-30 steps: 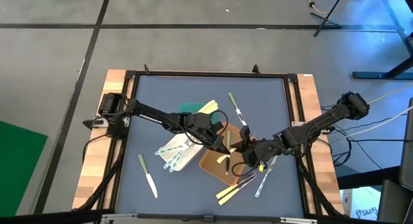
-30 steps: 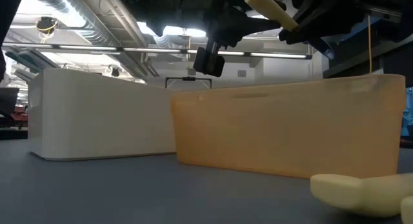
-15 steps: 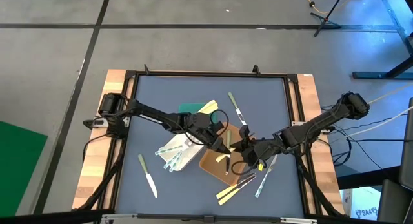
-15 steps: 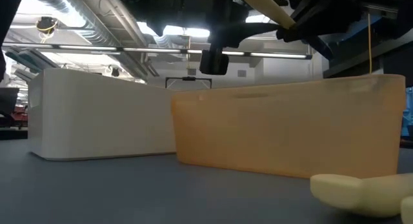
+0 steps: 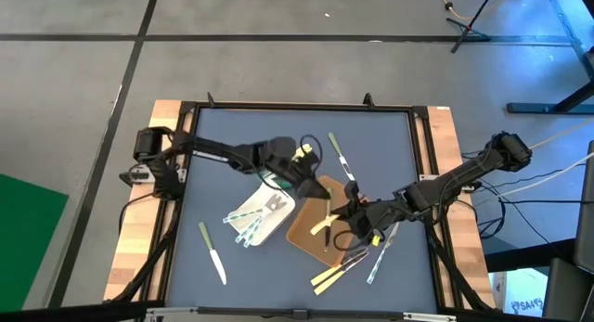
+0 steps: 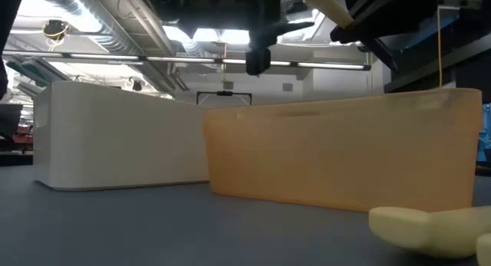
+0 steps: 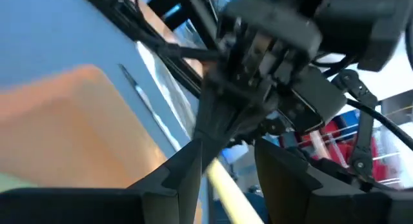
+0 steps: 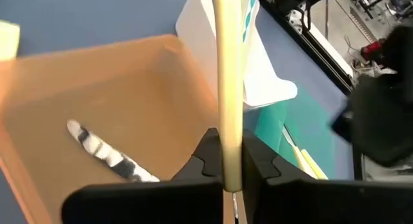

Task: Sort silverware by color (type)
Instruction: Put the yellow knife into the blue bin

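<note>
My right gripper point(image 5: 340, 213) was clamped on a pale cream-yellow utensil point(image 8: 227, 82), a long, slim, smooth plastic handle standing up between the fingers, held over the brown tray point(image 5: 306, 237). One whitish utensil point(image 8: 106, 153) lay inside that tray. My left gripper point(image 5: 317, 186) hovered near the green tray point(image 5: 276, 155); its fingers were partly apart. Translucent whitish-blue utensils point(image 5: 249, 222) lay on the white tray point(image 5: 269, 227).

Three trays are seen — one green point(image 5: 271, 158), one white point(image 5: 269, 220), one brown point(image 5: 306, 234); two dark arms are counted; loose utensils cannot be counted exactly.
</note>
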Controlling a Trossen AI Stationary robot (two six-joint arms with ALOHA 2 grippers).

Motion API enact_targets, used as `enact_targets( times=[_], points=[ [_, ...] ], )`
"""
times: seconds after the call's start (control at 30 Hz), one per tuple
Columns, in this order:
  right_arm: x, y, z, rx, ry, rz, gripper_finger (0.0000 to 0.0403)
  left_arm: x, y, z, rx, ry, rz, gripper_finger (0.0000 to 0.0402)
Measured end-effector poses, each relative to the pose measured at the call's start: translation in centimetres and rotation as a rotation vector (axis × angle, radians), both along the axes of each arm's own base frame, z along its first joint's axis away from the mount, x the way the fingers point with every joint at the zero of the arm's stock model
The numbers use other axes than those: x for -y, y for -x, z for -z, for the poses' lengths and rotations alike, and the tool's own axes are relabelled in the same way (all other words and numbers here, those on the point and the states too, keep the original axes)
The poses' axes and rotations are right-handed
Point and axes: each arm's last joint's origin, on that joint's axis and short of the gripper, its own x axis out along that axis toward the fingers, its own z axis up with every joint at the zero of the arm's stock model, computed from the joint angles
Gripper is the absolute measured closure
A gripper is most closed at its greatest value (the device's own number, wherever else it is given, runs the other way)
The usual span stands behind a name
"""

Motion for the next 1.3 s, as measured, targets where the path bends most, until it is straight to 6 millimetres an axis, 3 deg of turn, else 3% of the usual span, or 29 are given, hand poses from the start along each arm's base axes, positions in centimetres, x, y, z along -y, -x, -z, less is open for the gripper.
enact_targets(
  times=[0.27,0.47,0.7,1.03,1.3],
  points=[
    [-0.2,-0.5,-0.9,0.102,-0.12,0.068,0.0397,-4.0,3.0,-3.9,0.097,-0.216,-0.071,0.0265],
    [-0.1,-0.9,-1.8,0.23,-0.213,0.202,0.0396,-5.1,5.9,-6.8,0.126,-0.507,-0.172,0.0265],
    [0.9,-1.7,-3.3,0.426,-0.283,0.389,0.0396,-4.5,7.9,-8.8,0.158,-0.742,-0.212,0.0265],
    [3.0,-2.8,-5.7,0.64,-0.429,0.387,0.0396,-2.0,7.3,-8.9,0.244,-0.873,-0.107,0.0265],
    [3.3,-2.9,-6.1,0.681,-0.468,0.383,0.0397,-0.1,7.0,-9.9,0.35,-0.893,-0.133,0.0265]
  ],
)
